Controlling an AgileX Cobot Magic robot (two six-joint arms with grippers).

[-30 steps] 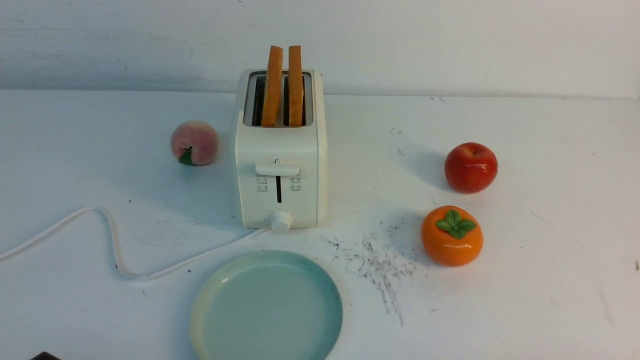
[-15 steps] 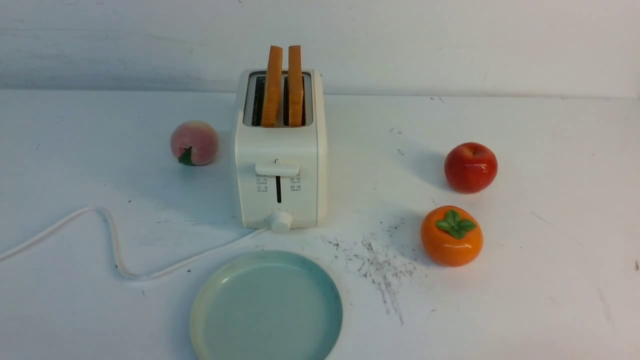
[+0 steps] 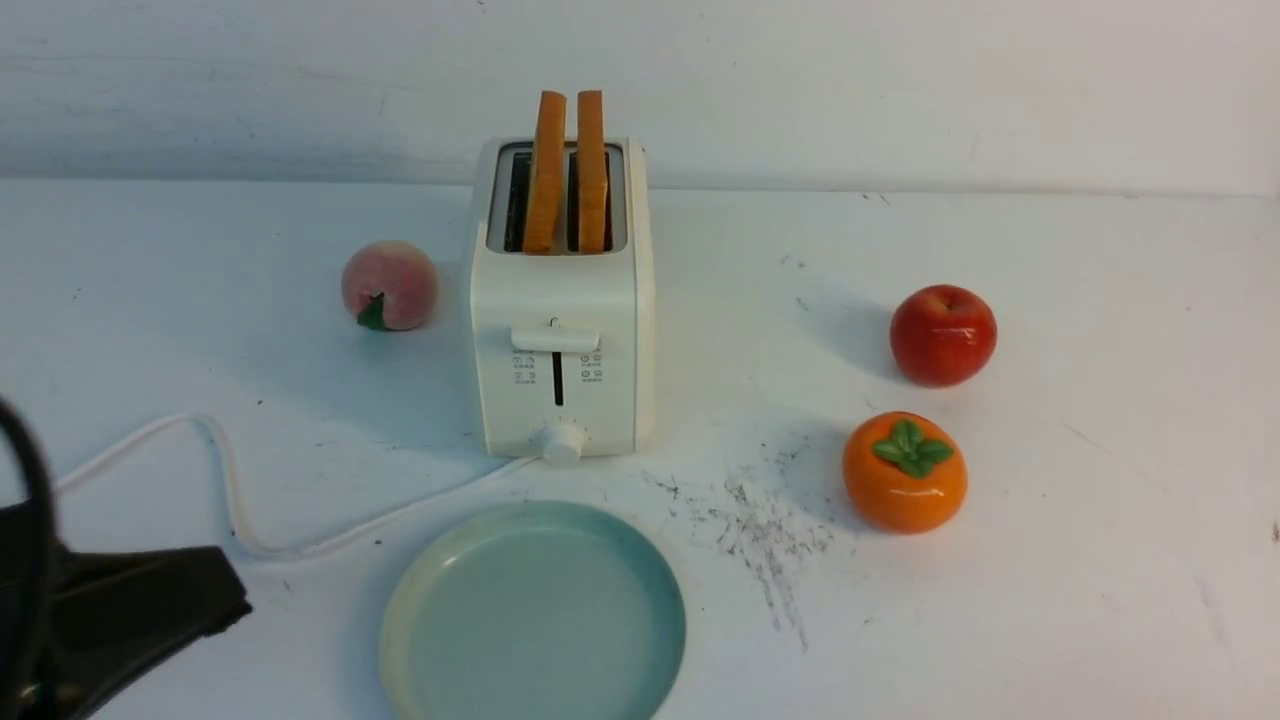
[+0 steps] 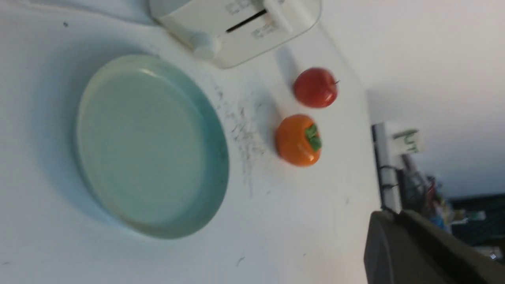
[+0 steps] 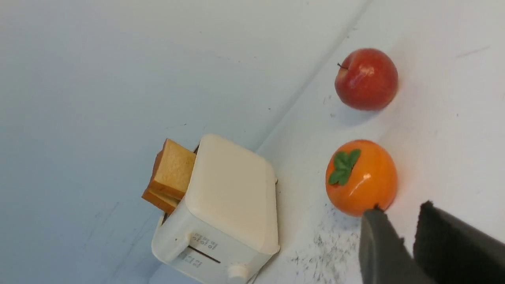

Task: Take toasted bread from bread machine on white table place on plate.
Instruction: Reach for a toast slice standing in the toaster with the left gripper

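- Our left tool (image 3: pixel 228 598) is closed; our right tool (image 5: pixel 400 210) is slightly apart and empty.
- We should open wide, pinch the left toast slice (image 3: pixel 546 170) above the toaster (image 3: pixel 560 300), and lift straight up.

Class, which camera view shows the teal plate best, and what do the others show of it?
The left wrist view: the plate appears whole, rim all round, empty. The front view crops its near edge. The right wrist view misses it entirely.

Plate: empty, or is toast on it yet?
Empty. The plate shows a bare teal surface in the front and left wrist views; both toast slices stand upright in the toaster slots.
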